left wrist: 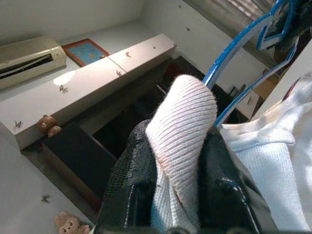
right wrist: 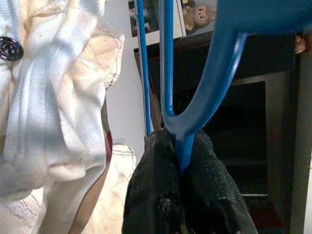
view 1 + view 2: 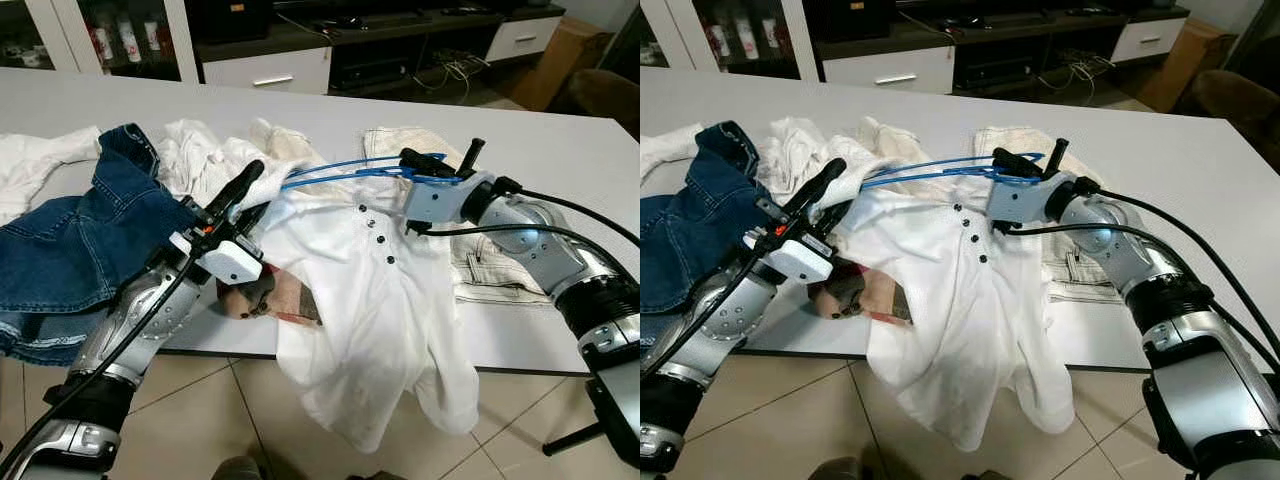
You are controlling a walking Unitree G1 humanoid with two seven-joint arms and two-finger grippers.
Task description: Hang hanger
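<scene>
above the white table (image 3: 560, 140), the right gripper (image 3: 432, 160) pinches the blue hanger (image 3: 340, 168) while the left gripper (image 3: 240, 192) clamps the white shirt (image 3: 370, 300) collar.

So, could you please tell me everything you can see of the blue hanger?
The blue hanger looks like thin plastic, with slim parallel bars and a curved neck. It lies roughly level above the table, over the collar of the white buttoned shirt. The right gripper is shut on it near the neck, its fingers pinching the blue strip. The far end runs into the shirt fabric beside the left gripper, which pinches white ribbed cloth there.
</scene>
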